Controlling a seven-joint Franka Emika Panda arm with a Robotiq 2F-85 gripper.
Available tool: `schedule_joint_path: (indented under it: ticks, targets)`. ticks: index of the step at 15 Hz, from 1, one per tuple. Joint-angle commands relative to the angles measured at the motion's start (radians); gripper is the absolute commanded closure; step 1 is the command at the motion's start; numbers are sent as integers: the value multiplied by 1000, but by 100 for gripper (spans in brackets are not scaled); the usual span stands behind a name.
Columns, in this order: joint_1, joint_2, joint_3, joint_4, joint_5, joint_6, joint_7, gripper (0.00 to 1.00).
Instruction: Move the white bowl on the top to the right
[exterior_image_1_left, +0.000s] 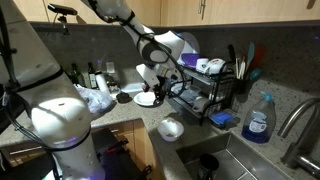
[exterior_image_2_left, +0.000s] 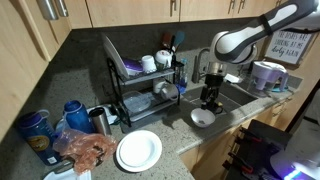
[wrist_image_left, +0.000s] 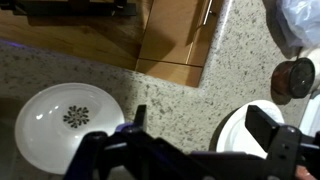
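Logged the claw (wrist_image_left: 200, 118) as released. In the wrist view, found both fingers (wrist_image_left: 137, 118) spread wide and gripping nothing, with only speckled bench (wrist_image_left: 190, 95) and the rim of a plate between them.

Found the white bowl (wrist_image_left: 70, 120) upright on the bench near its front edge, off to one side of the claw and untouched by it. Noted a dark mark at the middle of its floor; cannot tell what. Placed the white plate (wrist_image_left: 240, 135) on the opposite side of the claw, partly hidden behind one finger. Saw a round brown thing (wrist_image_left: 295, 80) just beside that plate and a clear plastic bag (wrist_image_left: 300, 20) beyond it.

In both exterior views, recorded the claw (exterior_image_1_left: 150, 85) (exterior_image_2_left: 210, 102) pointing down, clear of the bench surface. Located the white bowl (exterior_image_1_left: 170, 128) (exterior_image_2_left: 203, 117) on the bench near a corner of the sink (exterior_image_1_left: 225, 160), in front of the dish rack (exterior_image_1_left: 205, 100) (exterior_image_2_left: 140, 85) and apart from it. Located the white plate (exterior_image_1_left: 147, 98) (exterior_image_2_left: 138, 150) flat on the bench, apart from the bowl.

In an exterior view, marked a blue soap bottle (exterior_image_1_left: 258, 120) on the bench just beside the tap (exterior_image_1_left: 297, 125), well apart from the bowl.
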Motion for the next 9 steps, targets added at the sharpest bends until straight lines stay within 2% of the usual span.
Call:
schedule_joint_path:
  ticks: [1,6,9]
  targets:
    - [83,2,64,129,-87,-114,101,0]
    - [152,80,162,301,-229,-214,199,0]
    - [173,135,213,361,-323,-214,255,0]
